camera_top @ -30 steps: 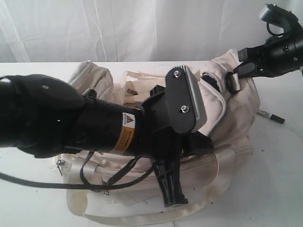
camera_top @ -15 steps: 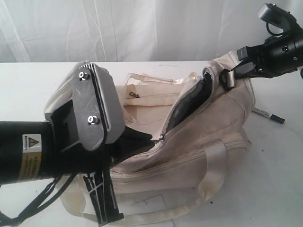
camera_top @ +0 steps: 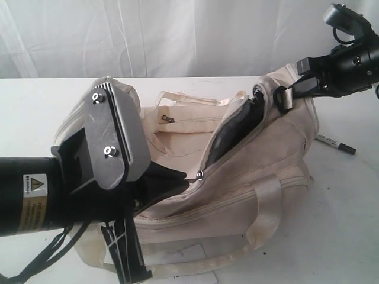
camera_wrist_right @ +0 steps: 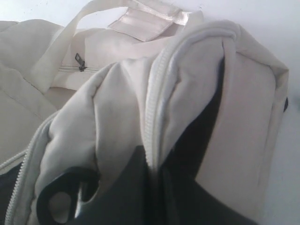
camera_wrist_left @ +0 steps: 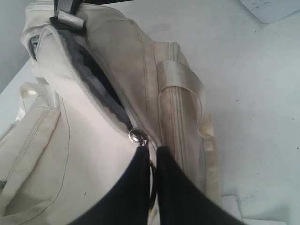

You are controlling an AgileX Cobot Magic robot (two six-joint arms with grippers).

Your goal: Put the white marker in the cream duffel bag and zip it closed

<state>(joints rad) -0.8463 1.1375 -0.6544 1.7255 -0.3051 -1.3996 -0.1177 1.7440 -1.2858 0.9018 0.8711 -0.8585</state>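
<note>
Tension is why: right pincer [camera_wrist_right: 154, 164] clamps the cream duffel bag [camera_top: 278, 154] at its end, left pincer [camera_wrist_left: 151, 152] pinches the zipper pull [camera_wrist_left: 138, 137]; white marker [camera_top: 337, 144] lies outside, on the counter [camera_top: 35, 100].

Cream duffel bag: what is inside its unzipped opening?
Only dark grey lining shows in the cream duffel bag; deeper in is shadowed. The white marker lies outside on the table.

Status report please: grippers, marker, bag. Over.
Left gripper shut on zipper pull. Right gripper shut on cream duffel bag end, bag half open. White marker on table, outside bag.
</note>
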